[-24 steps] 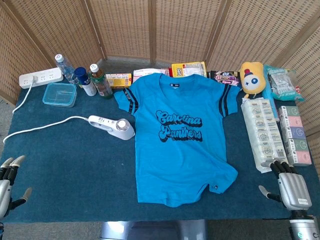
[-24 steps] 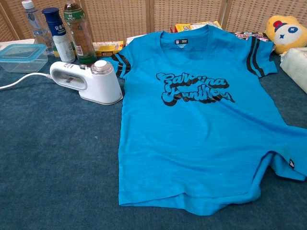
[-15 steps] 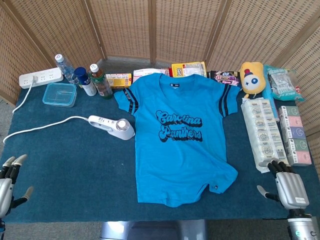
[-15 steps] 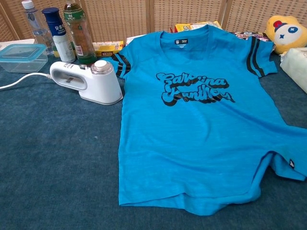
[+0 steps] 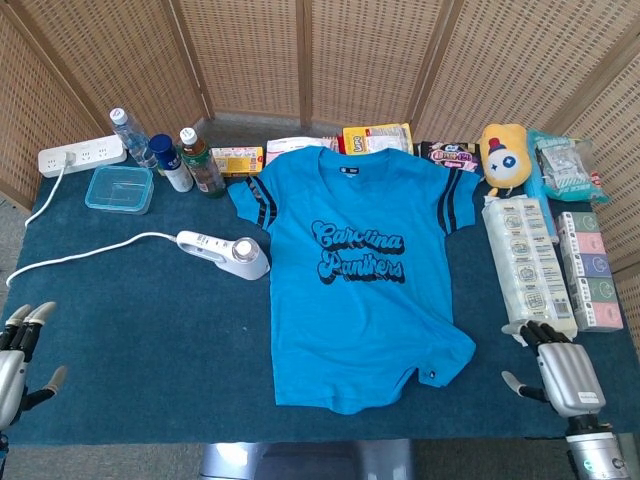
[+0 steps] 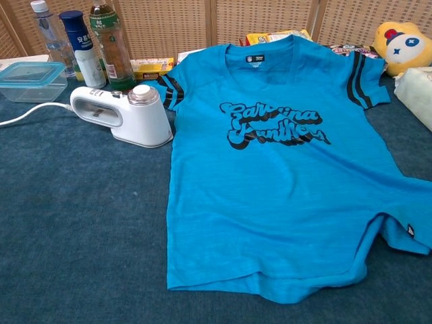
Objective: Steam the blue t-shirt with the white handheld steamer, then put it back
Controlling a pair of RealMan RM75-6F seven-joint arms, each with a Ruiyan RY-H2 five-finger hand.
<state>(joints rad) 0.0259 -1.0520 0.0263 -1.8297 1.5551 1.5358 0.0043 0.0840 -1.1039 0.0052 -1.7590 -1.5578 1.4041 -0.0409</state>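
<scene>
The blue t-shirt (image 5: pixel 360 270) lies flat, front up, in the middle of the table (image 5: pixel 150 340), black lettering across its chest and its lower right hem a little rumpled. The white steamer (image 5: pixel 228 252) rests on its side just left of the shirt, near the sleeve, with its cord trailing off to the left. My left hand (image 5: pixel 18 350) and right hand (image 5: pixel 560 368) sit at the near corners, fingers spread, holding nothing.
</scene>
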